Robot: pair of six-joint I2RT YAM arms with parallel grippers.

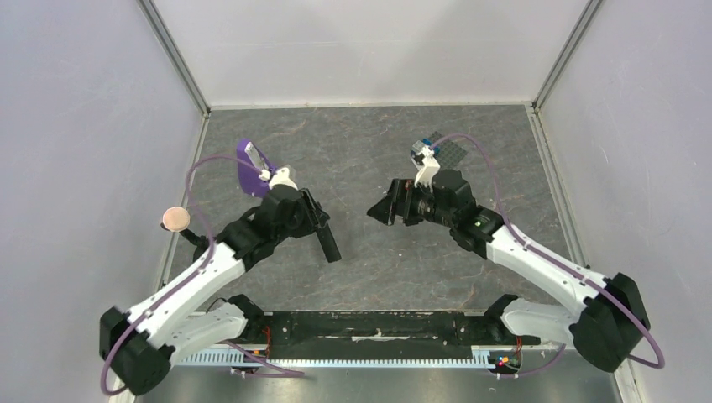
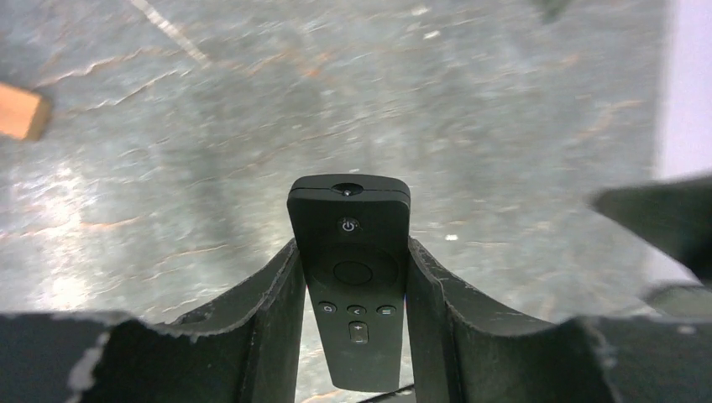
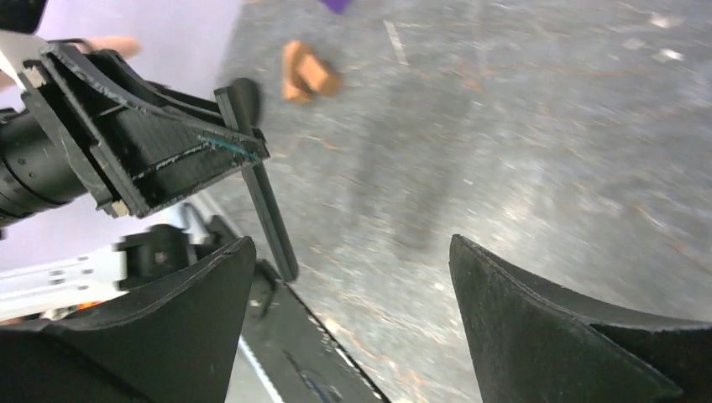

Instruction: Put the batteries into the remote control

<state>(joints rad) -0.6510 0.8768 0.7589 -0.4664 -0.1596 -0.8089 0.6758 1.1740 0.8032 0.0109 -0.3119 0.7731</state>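
The left arm (image 1: 197, 281) reaches forward and inward. Its pincer (image 2: 351, 252) is clamped on the remote control (image 2: 353, 285), one finger along each long side, with the bar's power-button end sticking out past the tips. Opposite it, the right arm (image 1: 537, 260) bends inward; its pincer (image 3: 353, 243) is spread wide, holds nothing, and points at the left pincer.

You have bright, even overhead light in the top view, with soft shadows on the table (image 1: 361, 159). In your left wrist view the remote control (image 2: 357, 277) is sharp while glare whitens the blurred table. Your right wrist view is motion-smeared.
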